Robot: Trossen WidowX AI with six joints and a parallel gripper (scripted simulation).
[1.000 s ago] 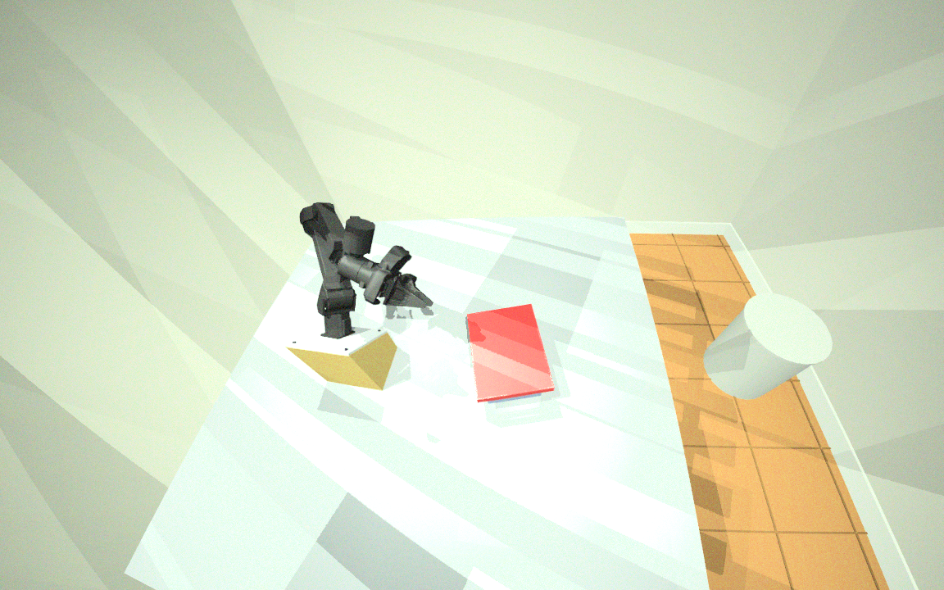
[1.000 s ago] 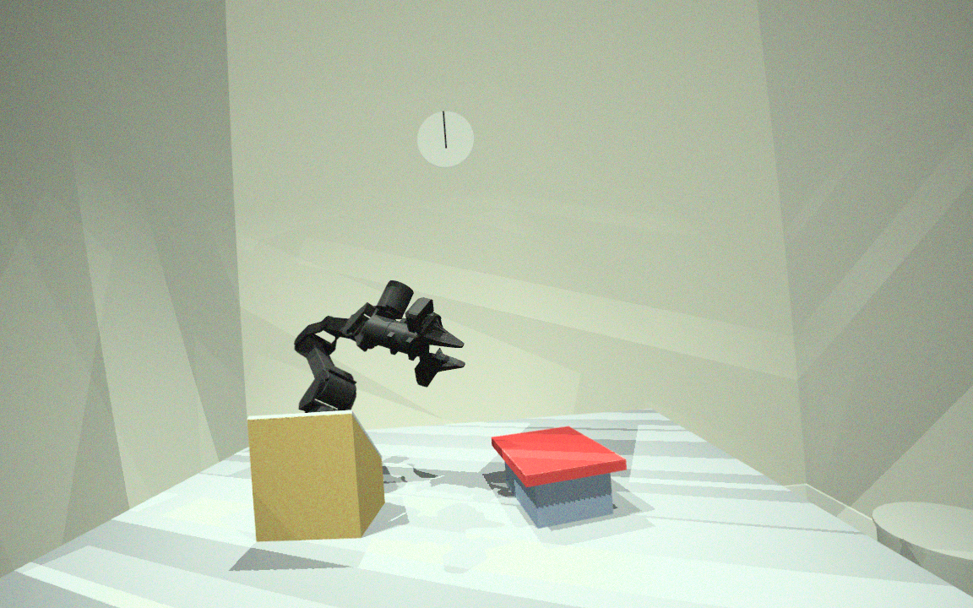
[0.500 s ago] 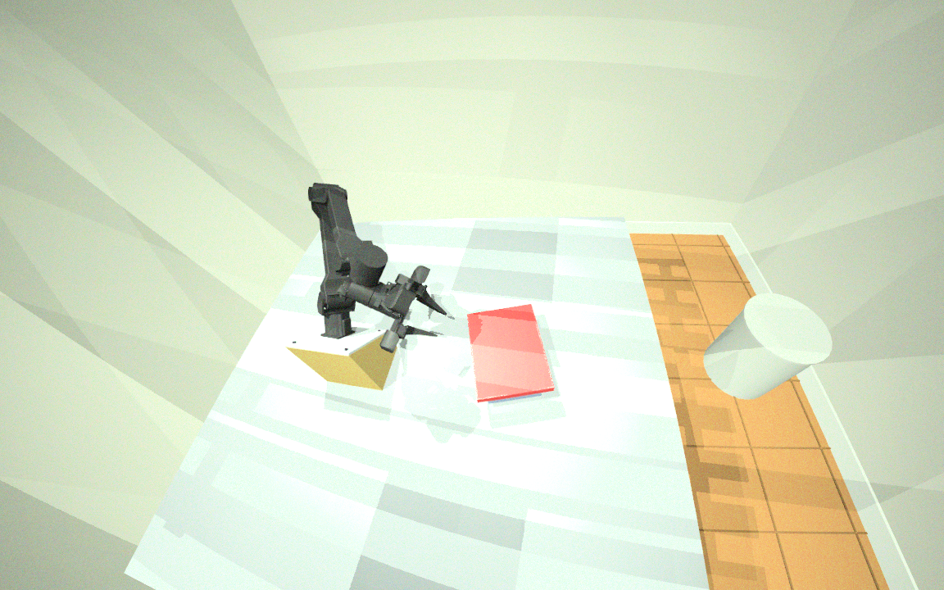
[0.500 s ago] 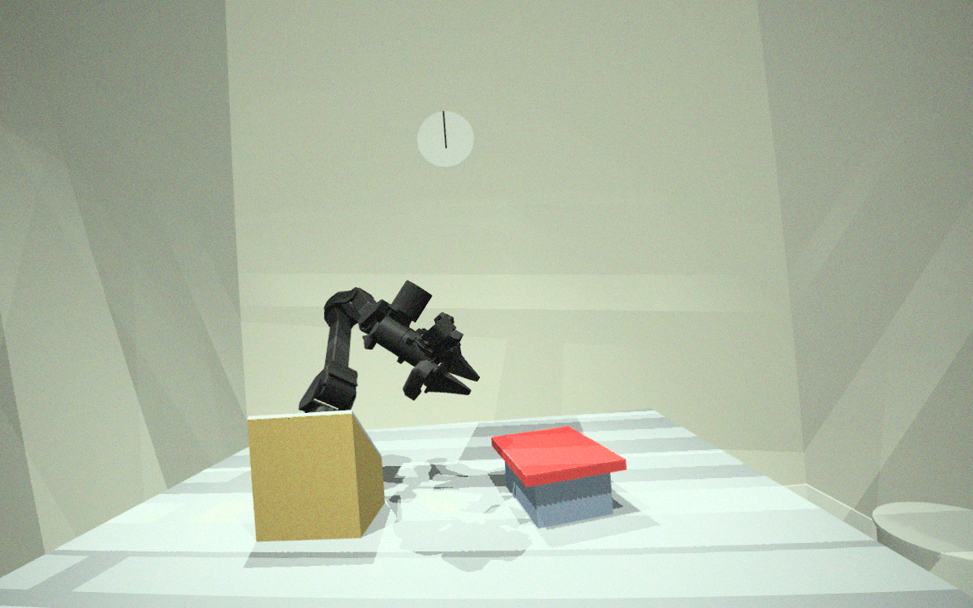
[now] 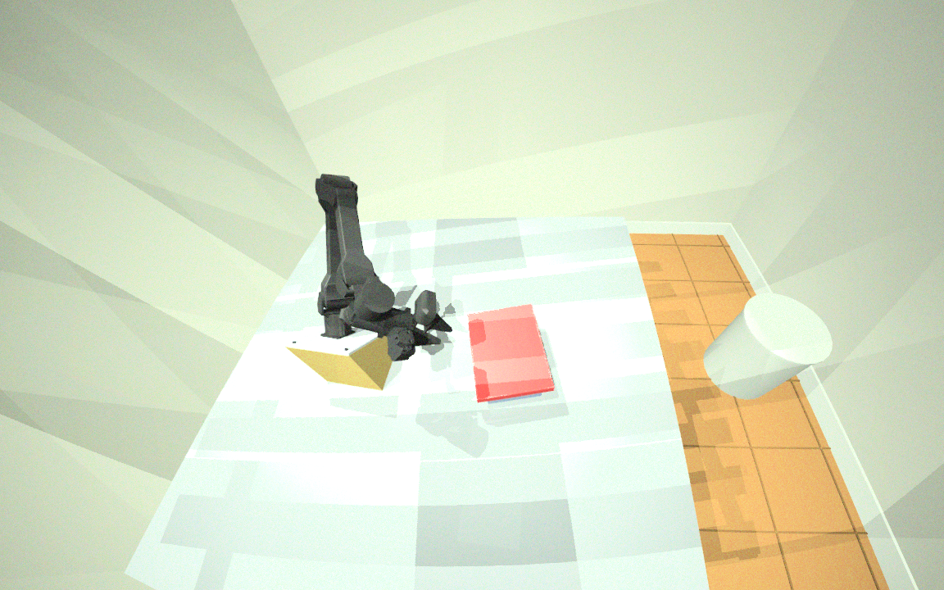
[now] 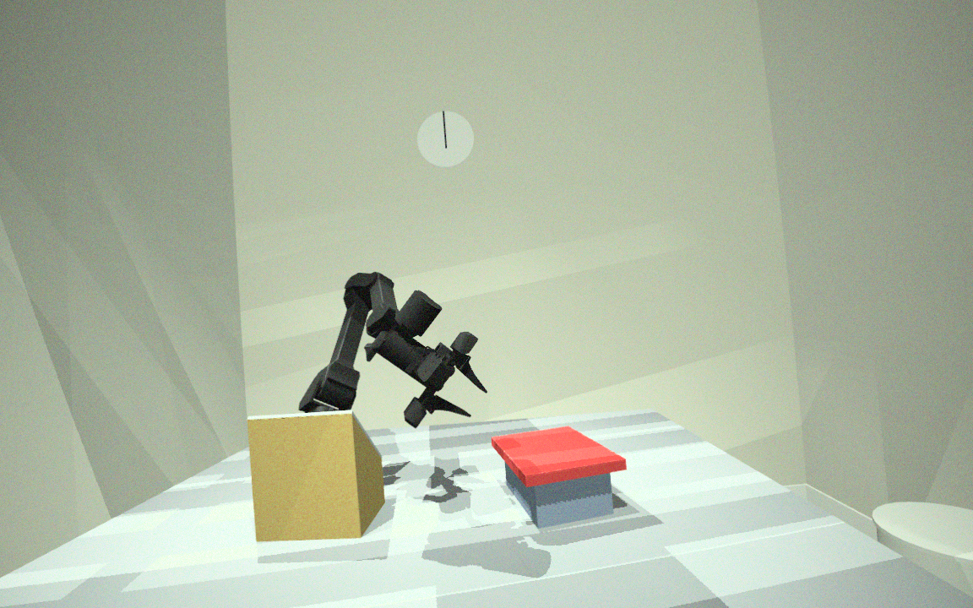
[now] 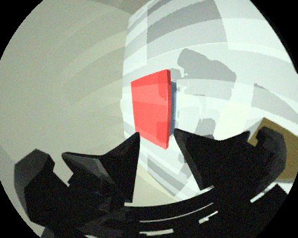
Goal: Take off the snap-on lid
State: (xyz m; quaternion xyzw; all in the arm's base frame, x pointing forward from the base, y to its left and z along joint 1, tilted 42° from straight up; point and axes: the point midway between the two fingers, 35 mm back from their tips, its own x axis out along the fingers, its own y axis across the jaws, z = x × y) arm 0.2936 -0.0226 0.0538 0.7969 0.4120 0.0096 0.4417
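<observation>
While the red lid (image 6: 557, 453) sat snapped on its box (image 6: 569, 499), the half-open, empty pincer (image 6: 456, 397) hovered short of it above the bench (image 6: 739, 544)

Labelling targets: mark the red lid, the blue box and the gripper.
red lid (image 6: 558, 453), exterior view, middle of its top face
blue box (image 6: 572, 497), exterior view, near side wall under the lid
gripper (image 6: 472, 399), exterior view, gap between fingertips
</observation>
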